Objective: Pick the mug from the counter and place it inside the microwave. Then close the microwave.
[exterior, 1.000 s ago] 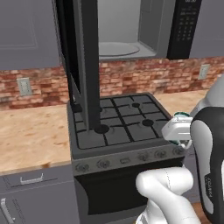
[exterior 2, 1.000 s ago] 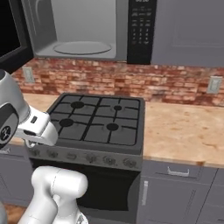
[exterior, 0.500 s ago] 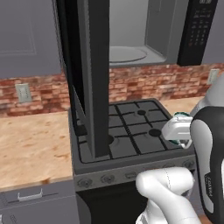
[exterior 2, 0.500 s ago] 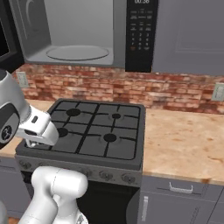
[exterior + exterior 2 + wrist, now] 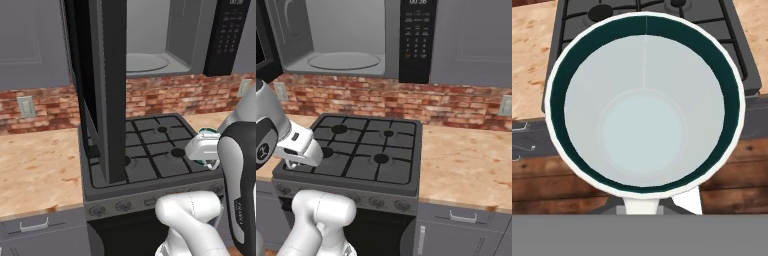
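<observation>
- Compared with one second ago, both base views have come closer to the microwave [image 5: 351,37] and the stovetop [image 5: 358,150], which now look larger; the whole picture shifted, so the camera has moved with the base, and the arm keeps the same place in the views
- The gripper [image 5: 207,150] is clenched on the mug [image 5: 644,107]; in the hand view the mug's open mouth with its teal rim faces the camera, pale and empty inside
- In the left base view a bit of teal rim shows at the hand, above the front right corner of the stovetop
- The mug is off the counter [image 5: 466,162], in the air before the stove's front edge
- The microwave door [image 5: 107,85] stands open, edge-on, over the left side of the stovetop
- The turntable [image 5: 343,61] inside is bare
</observation>
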